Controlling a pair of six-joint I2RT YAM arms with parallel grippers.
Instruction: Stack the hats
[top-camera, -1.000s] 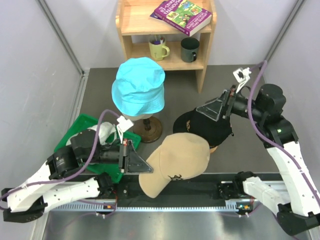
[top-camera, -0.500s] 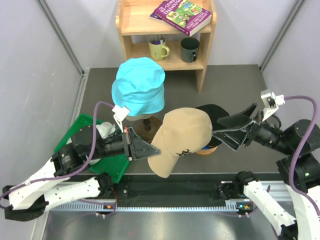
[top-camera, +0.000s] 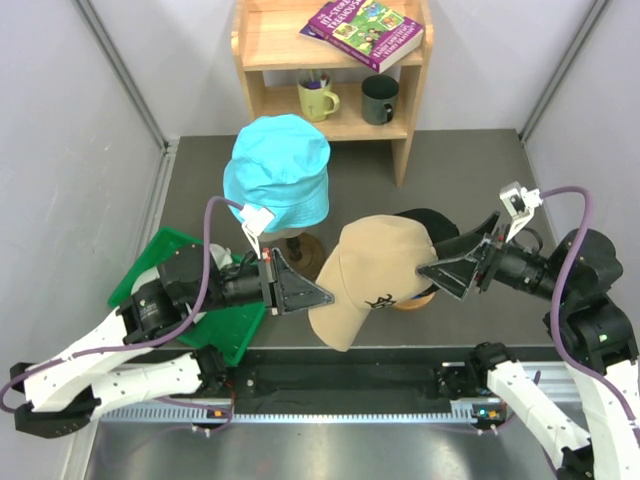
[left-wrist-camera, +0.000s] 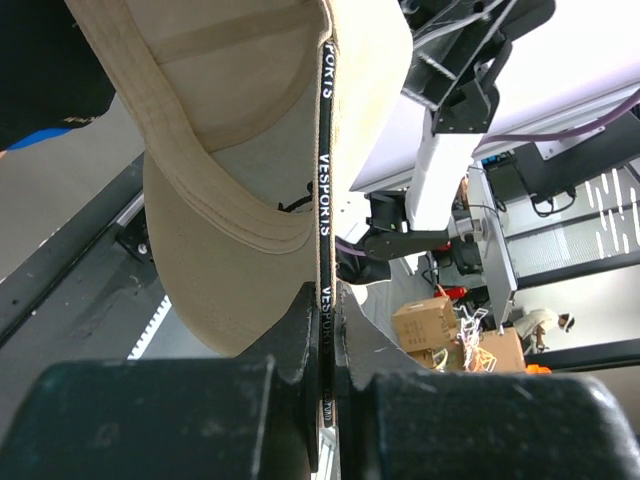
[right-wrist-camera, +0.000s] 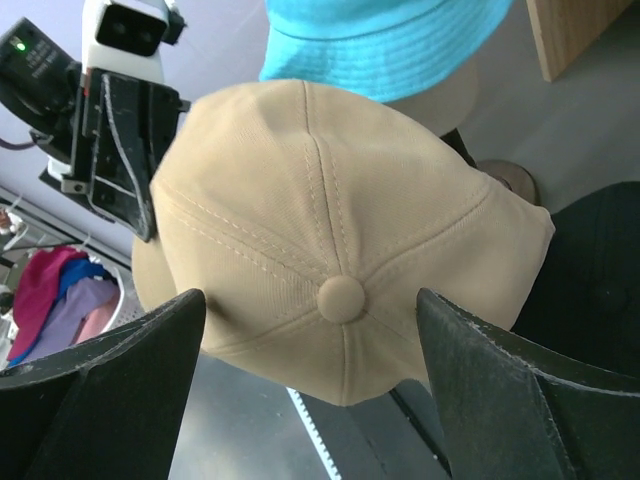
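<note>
Left gripper (left-wrist-camera: 327, 300) is clamped tight on the rim of the tan fabric baseball cap (top-camera: 375, 275), fingers pinching the black printed tape along its inner edge. The cap hangs from that grip, crown pointing towards the right arm. Right gripper (top-camera: 432, 268) stands wide open and holds nothing, one finger on either side of the tan crown in its wrist view, not touching it. Just behind the tan cap sits the black baseball cap (top-camera: 425, 220), half hidden; contact between the two can't be made out. Further left, the cyan bucket hat (top-camera: 278, 170) sits on a cream mannequin head (right-wrist-camera: 440, 95). A green plastic tray (top-camera: 228, 335) lies under the left arm.
</note>
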